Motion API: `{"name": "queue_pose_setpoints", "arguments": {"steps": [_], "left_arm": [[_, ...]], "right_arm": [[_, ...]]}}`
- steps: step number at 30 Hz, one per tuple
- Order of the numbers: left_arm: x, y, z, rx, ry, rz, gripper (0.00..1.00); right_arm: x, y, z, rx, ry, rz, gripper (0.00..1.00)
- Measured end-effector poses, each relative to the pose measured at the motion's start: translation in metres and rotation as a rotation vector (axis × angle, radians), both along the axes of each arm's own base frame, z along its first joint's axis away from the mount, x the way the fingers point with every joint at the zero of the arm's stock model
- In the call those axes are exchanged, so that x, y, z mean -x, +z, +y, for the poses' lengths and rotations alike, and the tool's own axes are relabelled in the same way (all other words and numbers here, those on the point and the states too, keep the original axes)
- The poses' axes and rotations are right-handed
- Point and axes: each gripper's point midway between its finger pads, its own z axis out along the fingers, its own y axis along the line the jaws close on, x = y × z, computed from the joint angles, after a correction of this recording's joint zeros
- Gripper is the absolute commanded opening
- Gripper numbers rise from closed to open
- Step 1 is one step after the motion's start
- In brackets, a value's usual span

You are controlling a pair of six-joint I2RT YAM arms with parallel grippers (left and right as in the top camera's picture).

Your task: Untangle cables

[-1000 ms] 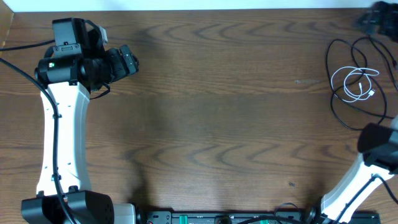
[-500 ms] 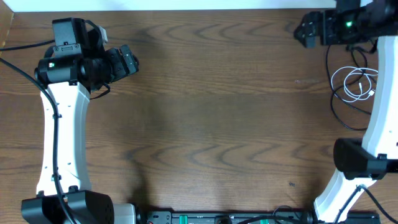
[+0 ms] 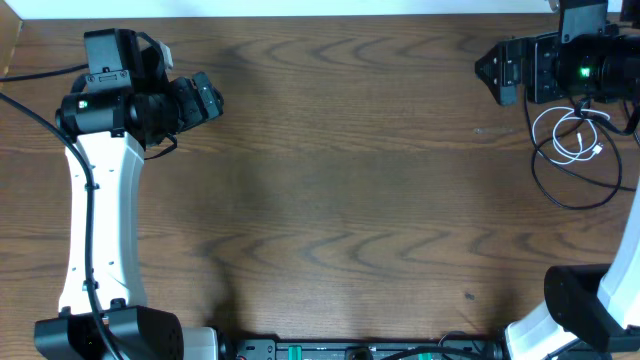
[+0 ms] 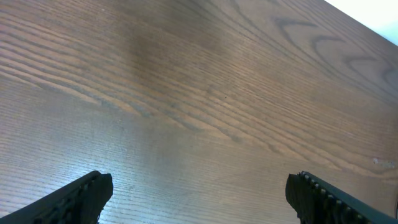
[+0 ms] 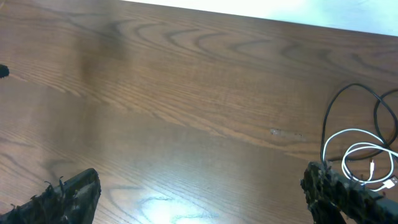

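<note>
The tabletop [image 3: 350, 200] carries the cables at its 2 o'clock edge. The left gripper [image 3: 210, 97] hangs wide and empty at 10 o'clock, well apart from them. The right gripper [image 3: 488, 70], equally wide, hovers near the heap's 10 o'clock side. The black cable [image 3: 560, 195] loops past the coiled white cable [image 3: 572, 135]. Probably best to pinch a free stretch of white and draw it out slowly.

White cable [image 3: 568, 135] coiled — black cable [image 3: 570, 206] curving around it

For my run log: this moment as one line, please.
left gripper: open, empty | right gripper: open, empty | cables: overlapping, not held
</note>
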Motion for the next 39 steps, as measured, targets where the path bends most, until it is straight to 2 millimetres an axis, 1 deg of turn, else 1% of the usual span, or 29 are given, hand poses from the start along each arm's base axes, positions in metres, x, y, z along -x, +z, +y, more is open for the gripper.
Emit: {"name": "queue_pose_setpoints", "arguments": {"steps": [13, 18, 21, 22, 24, 25, 26, 27, 28, 29, 30, 31, 34, 36, 38, 39], "left_arm": [[0.000, 0.000, 0.000, 0.000, 0.000, 0.000, 0.95], [0.000, 0.000, 0.000, 0.000, 0.000, 0.000, 0.95], [0.000, 0.000, 0.000, 0.000, 0.000, 0.000, 0.95], [0.000, 0.000, 0.000, 0.000, 0.000, -0.001, 0.95], [0.000, 0.000, 0.000, 0.000, 0.000, -0.001, 0.95], [0.000, 0.000, 0.000, 0.000, 0.000, -0.001, 0.95], [0.000, 0.000, 0.000, 0.000, 0.000, -0.001, 0.96], [0.000, 0.000, 0.000, 0.000, 0.000, -0.001, 0.95], [0.000, 0.000, 0.000, 0.000, 0.000, 0.001, 0.95], [0.000, 0.000, 0.000, 0.000, 0.000, -0.001, 0.95], [0.000, 0.000, 0.000, 0.000, 0.000, 0.000, 0.95], [0.000, 0.000, 0.000, 0.000, 0.000, -0.001, 0.95], [0.000, 0.000, 0.000, 0.000, 0.000, 0.000, 0.95], [0.000, 0.000, 0.000, 0.000, 0.000, -0.002, 0.95], [0.000, 0.000, 0.000, 0.000, 0.000, -0.001, 0.95], [0.000, 0.000, 0.000, 0.000, 0.000, 0.000, 0.95]], "right_arm": [[-0.002, -0.002, 0.000, 0.003, -0.001, 0.005, 0.99], [0.001, 0.000, 0.007, -0.007, 0.022, -0.003, 0.99], [0.009, 0.002, 0.007, -0.012, 0.028, -0.029, 0.99], [0.016, 0.005, 0.007, -0.008, 0.035, -0.058, 0.99], [0.023, 0.012, 0.007, 0.006, 0.057, -0.137, 0.99], [0.033, 0.012, 0.006, 0.011, 0.064, -0.158, 0.99], [0.039, 0.014, 0.006, 0.018, 0.076, -0.212, 0.99], [0.044, 0.012, 0.005, 0.025, 0.082, -0.228, 0.99], [0.052, 0.009, 0.005, 0.034, 0.092, -0.266, 0.99], [0.055, 0.006, 0.004, 0.040, 0.097, -0.293, 0.99], [0.059, 0.000, 0.004, 0.046, 0.100, -0.311, 0.99], [0.061, -0.004, 0.003, 0.050, 0.100, -0.325, 0.99], [0.066, -0.029, 0.000, 0.075, 0.097, -0.384, 0.99], [0.068, -0.040, -0.001, 0.089, 0.100, -0.421, 0.99], [0.071, -0.060, -0.002, 0.108, 0.107, -0.470, 0.99], [0.069, -0.062, -0.002, 0.113, 0.108, -0.531, 0.99]]}}
